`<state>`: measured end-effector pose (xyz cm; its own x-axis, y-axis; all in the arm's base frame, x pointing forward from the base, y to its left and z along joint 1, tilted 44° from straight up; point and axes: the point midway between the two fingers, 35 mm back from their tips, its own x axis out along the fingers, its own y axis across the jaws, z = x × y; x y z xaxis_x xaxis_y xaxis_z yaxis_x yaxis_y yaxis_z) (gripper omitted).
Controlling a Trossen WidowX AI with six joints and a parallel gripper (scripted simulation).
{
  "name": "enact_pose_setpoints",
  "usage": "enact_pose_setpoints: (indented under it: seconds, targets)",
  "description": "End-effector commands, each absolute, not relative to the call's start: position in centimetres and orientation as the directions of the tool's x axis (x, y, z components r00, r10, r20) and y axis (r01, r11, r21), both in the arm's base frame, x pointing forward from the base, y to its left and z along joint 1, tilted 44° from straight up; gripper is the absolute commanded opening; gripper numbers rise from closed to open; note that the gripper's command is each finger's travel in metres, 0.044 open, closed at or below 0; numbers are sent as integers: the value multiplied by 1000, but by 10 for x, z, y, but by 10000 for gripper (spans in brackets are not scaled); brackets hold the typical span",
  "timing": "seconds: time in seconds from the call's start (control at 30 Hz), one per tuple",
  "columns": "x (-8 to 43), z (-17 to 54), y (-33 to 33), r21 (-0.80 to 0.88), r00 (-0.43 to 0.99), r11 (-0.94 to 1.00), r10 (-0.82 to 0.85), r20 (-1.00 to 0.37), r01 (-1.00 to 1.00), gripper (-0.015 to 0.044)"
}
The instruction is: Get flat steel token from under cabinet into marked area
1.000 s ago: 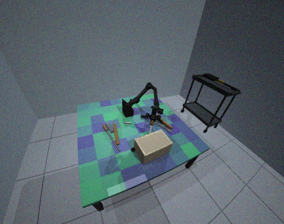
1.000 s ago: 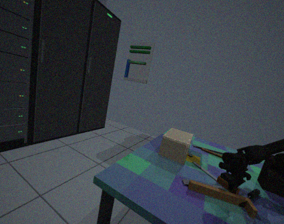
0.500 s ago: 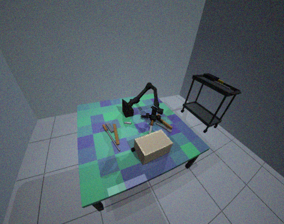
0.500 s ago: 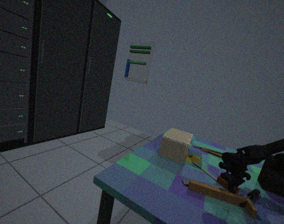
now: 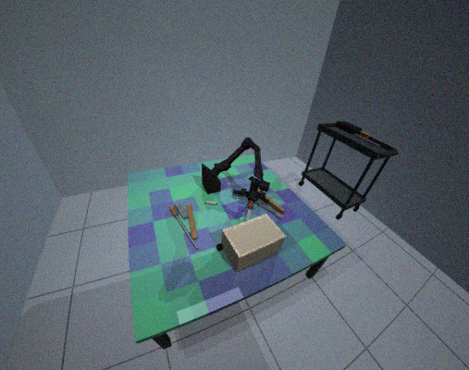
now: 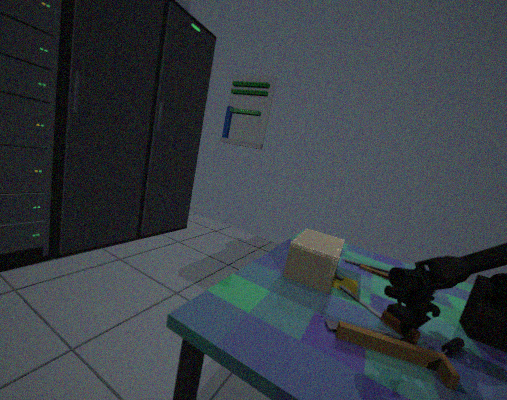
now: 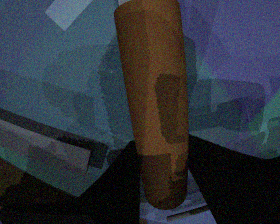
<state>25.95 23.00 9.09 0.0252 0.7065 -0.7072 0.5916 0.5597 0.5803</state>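
Note:
My gripper (image 5: 252, 198) is over the table behind the beige cabinet (image 5: 253, 240) and is shut on the orange wooden handle (image 7: 153, 96) of a tool whose pale flat blade points away from me. In the exterior view my gripper (image 6: 408, 320) stands low over the table with the handle (image 6: 398, 322) under it. The cabinet (image 6: 314, 259) rests on the table, with a yellow patch (image 6: 348, 285) on the table beside it. The steel token is not in view in any frame.
A long wooden tool (image 5: 273, 205) (image 6: 397, 350) lies next to my gripper. An orange stick (image 5: 191, 222), a thin rod (image 5: 183, 228) and a small grey bar (image 5: 211, 203) lie to the left. A black cart (image 5: 349, 162) stands off the table on the right.

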Motion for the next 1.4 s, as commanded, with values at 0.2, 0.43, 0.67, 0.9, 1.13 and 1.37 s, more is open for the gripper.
enact_pose_setpoints:
  seconds: [0.2, 0.43, 0.67, 0.9, 1.13, 1.37]
  targets:
    - [272, 85, 224, 580, 25, 561, 706, -707, 591, 0]
    - [281, 81, 219, 580, 25, 561, 706, -708, 591, 0]
    - [290, 76, 215, 580, 25, 561, 706, -708, 590, 0]
    - [298, 72, 210, 580, 25, 561, 705, -708, 590, 0]
    - [307, 68, 206, 580, 26, 562, 705, -709, 590, 0]
    - [315, 64, 201, 580, 26, 562, 705, -709, 590, 0]
